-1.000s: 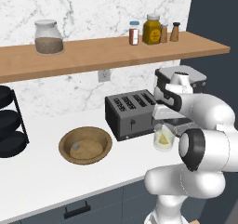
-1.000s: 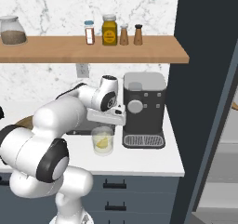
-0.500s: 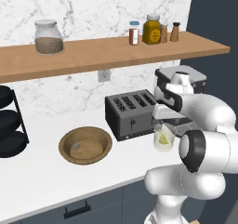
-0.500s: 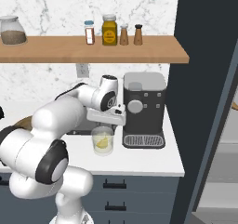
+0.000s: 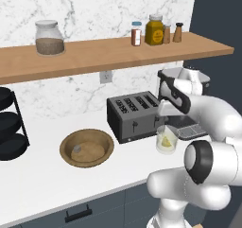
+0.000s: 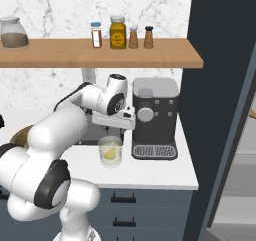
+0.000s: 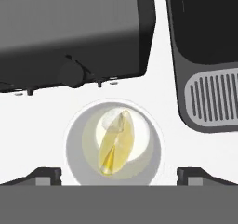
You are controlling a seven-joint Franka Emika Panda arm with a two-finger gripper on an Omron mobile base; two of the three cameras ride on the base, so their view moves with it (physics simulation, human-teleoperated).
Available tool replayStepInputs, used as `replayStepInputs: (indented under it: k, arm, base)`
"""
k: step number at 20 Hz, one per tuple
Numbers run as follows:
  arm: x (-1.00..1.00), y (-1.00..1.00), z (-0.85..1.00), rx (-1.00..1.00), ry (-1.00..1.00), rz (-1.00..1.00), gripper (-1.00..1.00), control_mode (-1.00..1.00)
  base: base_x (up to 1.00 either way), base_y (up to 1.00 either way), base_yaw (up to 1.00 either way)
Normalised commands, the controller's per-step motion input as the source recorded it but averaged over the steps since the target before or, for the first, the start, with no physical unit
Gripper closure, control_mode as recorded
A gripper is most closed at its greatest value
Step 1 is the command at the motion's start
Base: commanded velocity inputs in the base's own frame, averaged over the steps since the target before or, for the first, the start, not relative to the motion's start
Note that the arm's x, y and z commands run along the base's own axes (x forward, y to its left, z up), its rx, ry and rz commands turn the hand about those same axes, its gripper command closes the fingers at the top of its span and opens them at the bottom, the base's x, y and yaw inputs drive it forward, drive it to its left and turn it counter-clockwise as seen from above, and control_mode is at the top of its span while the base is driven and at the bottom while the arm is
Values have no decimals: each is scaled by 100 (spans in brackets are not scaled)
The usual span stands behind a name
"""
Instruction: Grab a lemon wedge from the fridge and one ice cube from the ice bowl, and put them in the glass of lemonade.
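The glass of lemonade [image 5: 166, 139] [image 6: 110, 151] [image 7: 114, 141] stands on the white counter between the toaster and the coffee machine. A yellow lemon wedge [image 7: 115, 146] [image 5: 166, 142] [image 6: 109, 155] lies inside it. My gripper [image 7: 118, 174] [image 6: 113, 125] hangs straight above the glass, open, its fingertips wide on either side of the rim and holding nothing. The brown wooden ice bowl [image 5: 66, 144] sits left of the toaster with a small ice cube [image 5: 76, 149] in it. The fridge [image 6: 215, 85] rises dark grey at the right.
A dark toaster [image 5: 132, 116] stands just behind the glass and a coffee machine [image 6: 155, 115] close on its right. A wooden shelf [image 5: 118, 52] with jars and shakers runs overhead. A black tiered rack [image 5: 9, 127] stands at the far left.
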Motion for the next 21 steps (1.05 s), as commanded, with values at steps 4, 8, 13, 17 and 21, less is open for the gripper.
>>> replayStepInputs:
  k: [4,8,13,17,21]
  arm:
    - [-27,0,15,3,-10,0,-100,-100]
    - [-9,0,9,0,-6,0,-100,-100]
    - [-31,1,30,3,0,1,-100,-100]
    - [-52,22,47,2,6,1,-100,-100]
    - [-66,8,61,6,5,0,-100,-100]
  base:
    - [0,0,0]
    - [0,0,0]
    - [0,0,0]
    - [0,0,0]
    - [0,0,0]
